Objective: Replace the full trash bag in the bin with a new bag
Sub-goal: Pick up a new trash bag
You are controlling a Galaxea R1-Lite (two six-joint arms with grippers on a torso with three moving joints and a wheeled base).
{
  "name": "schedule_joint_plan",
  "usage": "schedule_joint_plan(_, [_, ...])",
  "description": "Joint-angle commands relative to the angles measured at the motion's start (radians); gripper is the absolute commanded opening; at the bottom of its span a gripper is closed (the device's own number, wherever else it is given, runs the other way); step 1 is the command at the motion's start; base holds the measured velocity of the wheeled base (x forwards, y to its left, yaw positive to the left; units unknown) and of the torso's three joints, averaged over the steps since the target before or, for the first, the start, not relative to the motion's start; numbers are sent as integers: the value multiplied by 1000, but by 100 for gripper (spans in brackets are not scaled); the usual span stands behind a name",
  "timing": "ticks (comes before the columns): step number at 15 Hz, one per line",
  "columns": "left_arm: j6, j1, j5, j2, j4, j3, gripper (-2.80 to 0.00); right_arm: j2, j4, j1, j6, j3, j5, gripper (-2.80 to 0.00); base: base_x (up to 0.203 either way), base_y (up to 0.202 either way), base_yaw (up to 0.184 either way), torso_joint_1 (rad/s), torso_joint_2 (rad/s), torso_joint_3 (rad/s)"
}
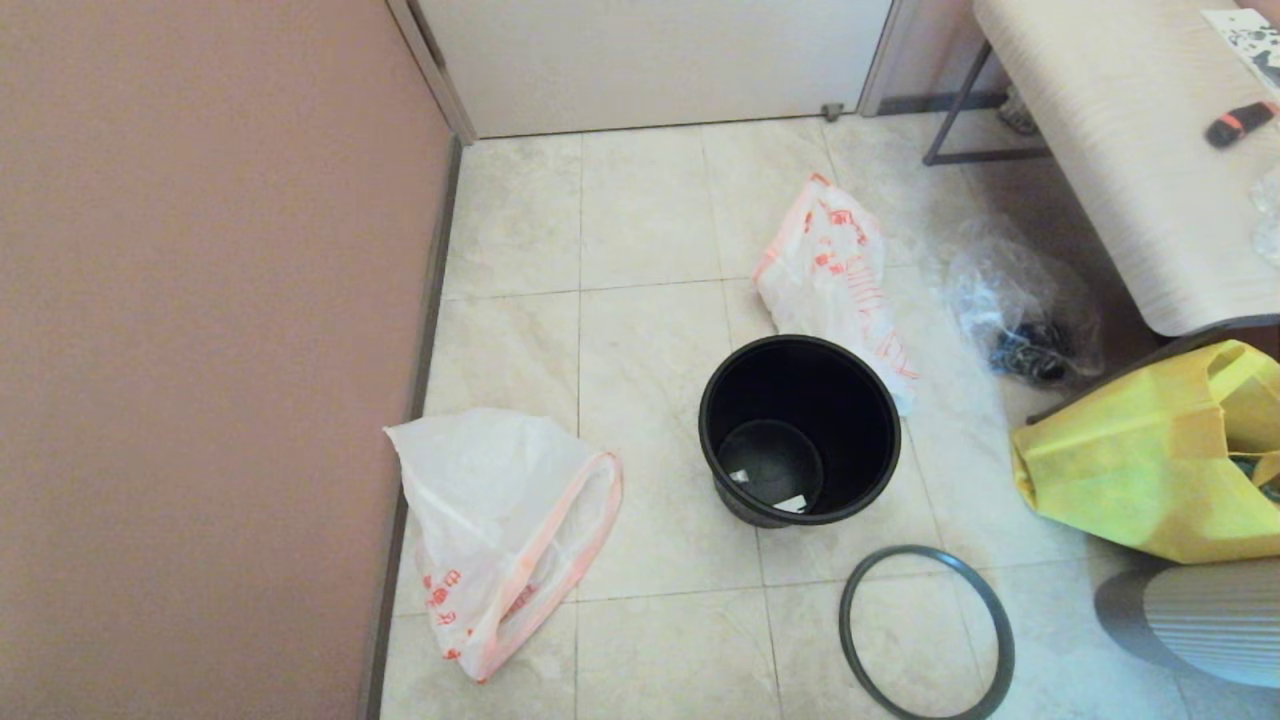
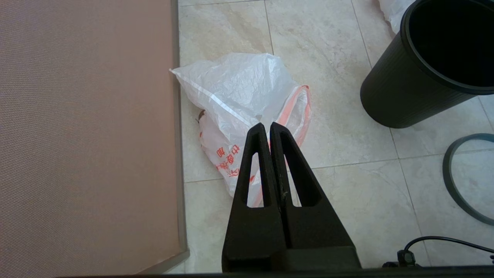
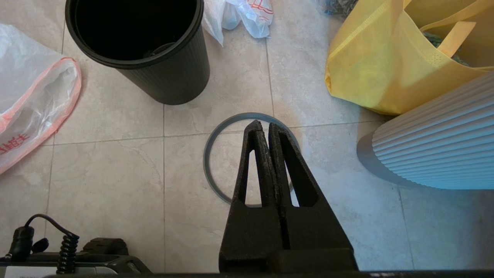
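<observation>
The black bin (image 1: 800, 430) stands upright on the tiled floor with no bag in it, only small white scraps at its bottom. Its dark grey hoop (image 1: 845, 620) lies flat on the floor in front of it. The limp new bag (image 1: 835, 270) lies right behind the bin. The full trash bag (image 1: 500, 520) lies by the wall on the left. In the left wrist view my left gripper (image 2: 267, 124) hangs shut and empty above the trash bag (image 2: 239, 88), the bin (image 2: 432, 65) to one side. My right gripper (image 3: 261, 123) is shut and empty above the hoop (image 3: 205, 160), near the bin (image 3: 142, 42).
A yellow fabric bag (image 1: 1150, 450) and a clear crinkled bag of dark items (image 1: 1020, 310) lie at the right under a pale bench (image 1: 1120, 150). A white ribbed object (image 1: 1210, 610) stands at the front right. A pink wall (image 1: 200, 350) bounds the left.
</observation>
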Motion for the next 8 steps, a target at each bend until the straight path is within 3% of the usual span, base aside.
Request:
schedule_joint_plan(1, [0,0,0,0,-1,14,-280,3,0,1,-1,0,0,-280,0,0,0,0,0,0])
schedule_joint_plan(8, [2,0,0,0,-1,14,-280,3,0,1,0,0,0,-280,0,0,0,0,0,0])
